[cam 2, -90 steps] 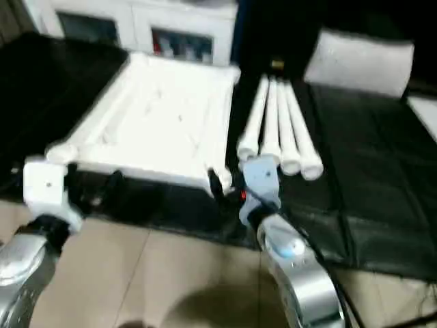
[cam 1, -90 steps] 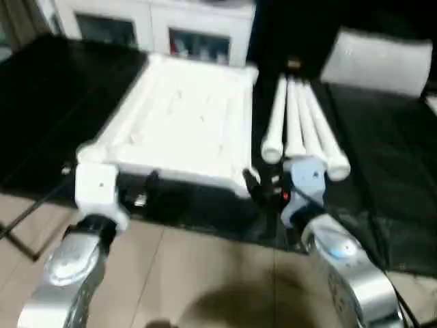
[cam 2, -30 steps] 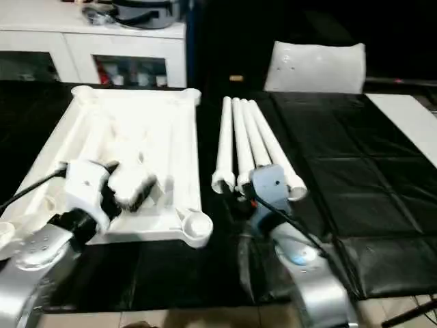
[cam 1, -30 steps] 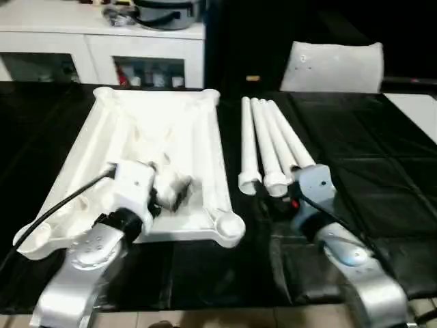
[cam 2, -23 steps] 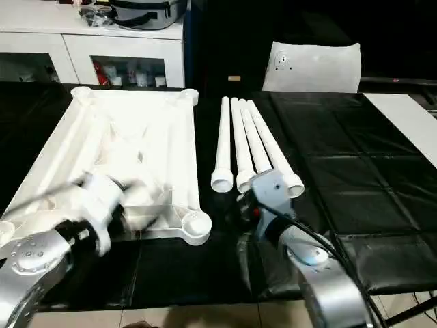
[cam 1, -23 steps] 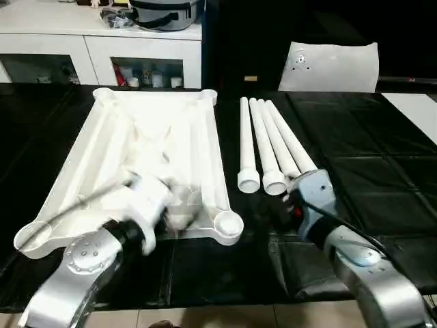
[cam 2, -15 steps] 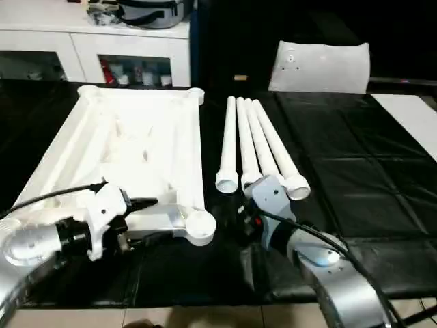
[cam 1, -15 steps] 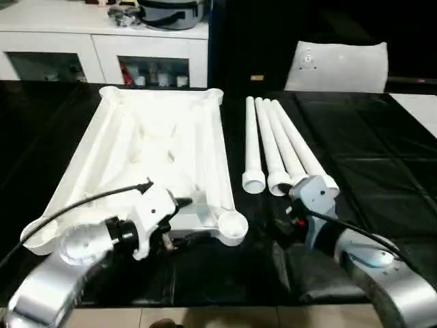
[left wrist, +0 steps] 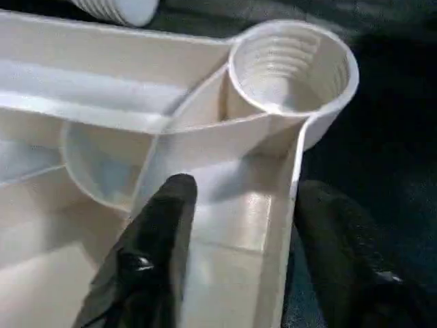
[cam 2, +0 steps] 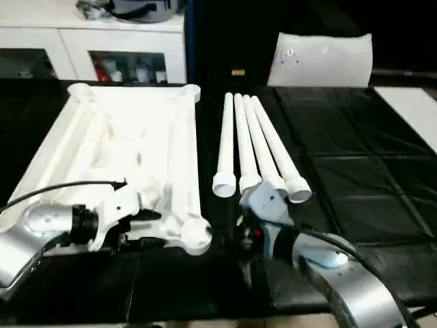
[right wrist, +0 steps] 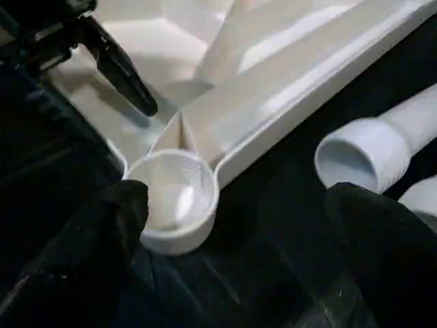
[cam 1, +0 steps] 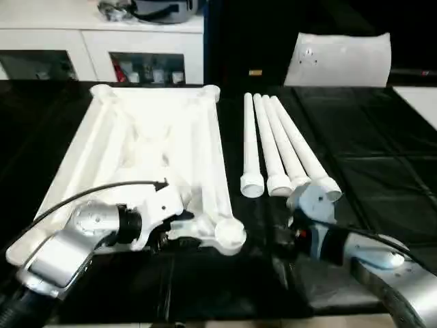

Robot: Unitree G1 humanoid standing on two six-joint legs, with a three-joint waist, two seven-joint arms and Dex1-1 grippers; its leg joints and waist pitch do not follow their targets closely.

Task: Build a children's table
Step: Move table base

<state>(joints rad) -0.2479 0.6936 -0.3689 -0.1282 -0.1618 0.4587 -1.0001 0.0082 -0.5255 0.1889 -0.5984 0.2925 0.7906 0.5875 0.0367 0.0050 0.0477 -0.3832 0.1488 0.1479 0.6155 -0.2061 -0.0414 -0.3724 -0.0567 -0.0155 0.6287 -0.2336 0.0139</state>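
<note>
In the head views, the white plastic rectangular table top (cam 1: 147,147) lies ribbed side up on the black-covered work surface (cam 1: 382,157), four tapered round white legs (cam 1: 280,147) just beside it. The left gripper (cam 2: 147,229) has swung down from above the top to its near edge.

The left wrist view shows its black fingers (left wrist: 153,253) narrowing astride that rim by the round corner socket (left wrist: 293,68), likely to steady it.

In the right wrist view, the right gripper (right wrist: 239,266) gapes wide, empty, between socket and legs.
</note>
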